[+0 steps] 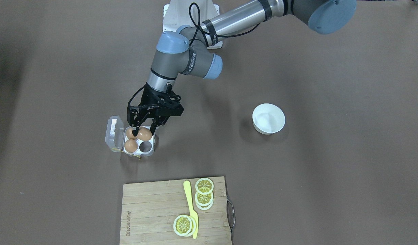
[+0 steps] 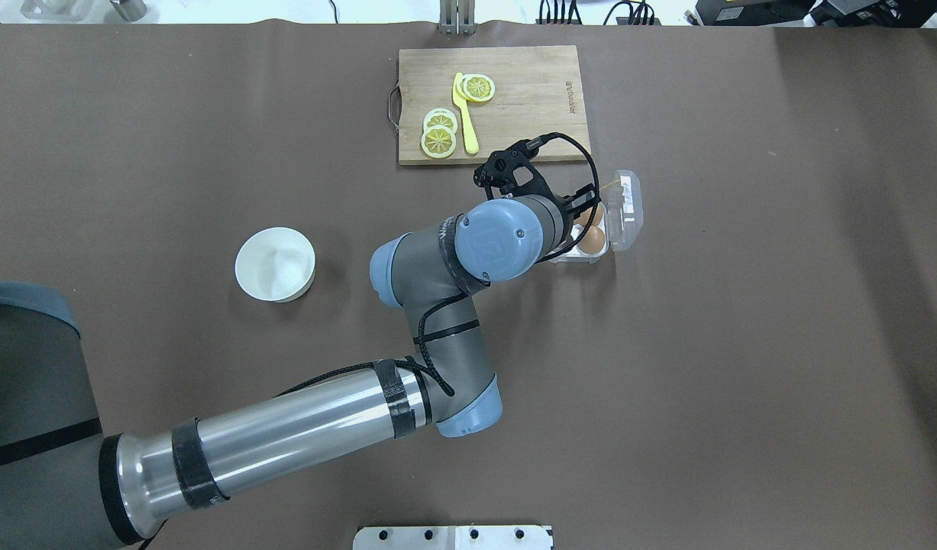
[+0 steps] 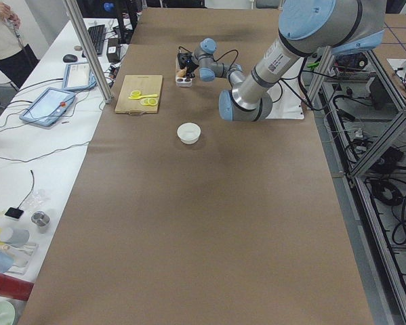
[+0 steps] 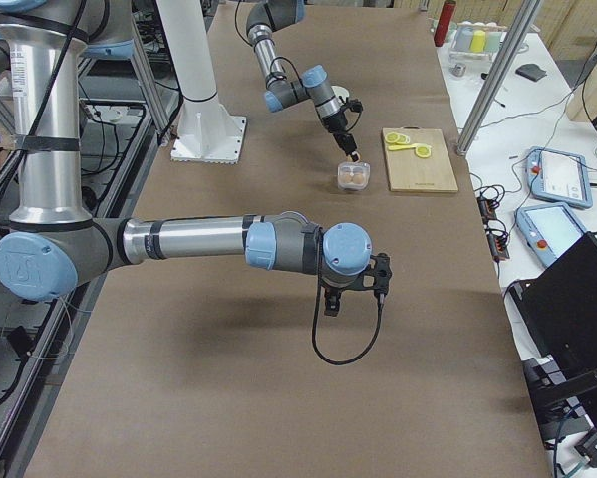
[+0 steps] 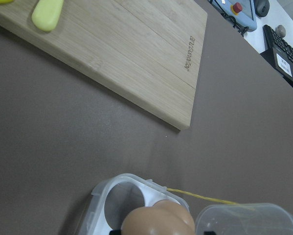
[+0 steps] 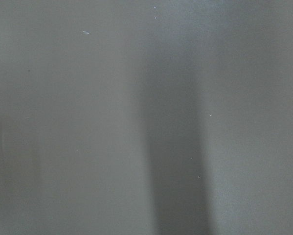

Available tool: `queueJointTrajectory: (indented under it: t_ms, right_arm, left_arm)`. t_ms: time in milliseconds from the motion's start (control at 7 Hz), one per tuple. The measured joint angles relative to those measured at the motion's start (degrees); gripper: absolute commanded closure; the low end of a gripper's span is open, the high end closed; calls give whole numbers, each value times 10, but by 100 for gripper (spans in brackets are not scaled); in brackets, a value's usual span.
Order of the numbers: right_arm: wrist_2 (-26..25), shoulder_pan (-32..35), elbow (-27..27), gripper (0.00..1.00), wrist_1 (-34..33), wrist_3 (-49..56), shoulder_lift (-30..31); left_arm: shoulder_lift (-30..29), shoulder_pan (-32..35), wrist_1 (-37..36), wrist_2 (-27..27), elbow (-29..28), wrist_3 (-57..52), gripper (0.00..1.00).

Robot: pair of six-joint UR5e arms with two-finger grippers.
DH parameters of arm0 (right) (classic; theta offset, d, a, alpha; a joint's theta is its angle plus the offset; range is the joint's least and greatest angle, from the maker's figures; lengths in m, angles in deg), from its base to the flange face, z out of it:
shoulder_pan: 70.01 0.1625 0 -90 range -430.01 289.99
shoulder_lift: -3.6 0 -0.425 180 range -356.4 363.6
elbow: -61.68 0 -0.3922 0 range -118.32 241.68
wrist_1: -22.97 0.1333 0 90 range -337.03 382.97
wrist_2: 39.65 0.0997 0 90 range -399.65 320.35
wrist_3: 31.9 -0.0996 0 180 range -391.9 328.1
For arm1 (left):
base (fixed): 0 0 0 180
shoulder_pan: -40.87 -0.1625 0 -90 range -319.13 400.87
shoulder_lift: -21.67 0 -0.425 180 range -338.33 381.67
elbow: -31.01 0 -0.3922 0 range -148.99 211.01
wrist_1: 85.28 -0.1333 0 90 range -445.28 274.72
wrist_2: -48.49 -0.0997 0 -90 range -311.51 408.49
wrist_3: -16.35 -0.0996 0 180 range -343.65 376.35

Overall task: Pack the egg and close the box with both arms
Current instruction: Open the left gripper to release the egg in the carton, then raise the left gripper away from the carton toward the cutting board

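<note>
The clear box (image 1: 145, 147) stands open on the table, its lid (image 1: 114, 132) laid flat to the side and a yellow string (image 5: 205, 197) at its edge. Two eggs (image 1: 130, 145) sit in its cells, and two cells are empty. My left gripper (image 1: 143, 132) is just above the box, with its fingers (image 1: 151, 128) closed on either side of a third egg (image 1: 145, 134) at the far cell. That egg (image 5: 158, 220) fills the bottom of the left wrist view. My right gripper (image 4: 353, 297) hangs above bare table, far from the box (image 4: 354, 176); I cannot tell whether it is open or shut.
A wooden cutting board (image 1: 154, 211) with lemon slices (image 1: 204, 186) and a yellow knife (image 1: 191, 207) lies beyond the box. A round white bowl (image 1: 268, 118) stands on the robot's left side. The white arm stand (image 1: 169, 20) is at the robot's edge.
</note>
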Motion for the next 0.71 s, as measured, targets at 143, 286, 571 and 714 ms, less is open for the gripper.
queueJointTrajectory:
  t_ms: [143, 286, 571, 714]
  right_arm:
    - [0, 0, 0, 0, 0, 0, 0]
    - [1, 0, -1, 0, -1, 0, 1]
    - [1, 0, -2, 0, -1, 0, 1]
    - [1, 0, -2, 0, -1, 0, 1]
  left_arm:
    - [0, 0, 0, 0, 0, 0, 50]
    - [1, -1, 0, 0, -1, 0, 40]
    - [1, -1, 0, 0, -1, 1, 35]
    - [1, -1, 0, 0, -1, 1, 35]
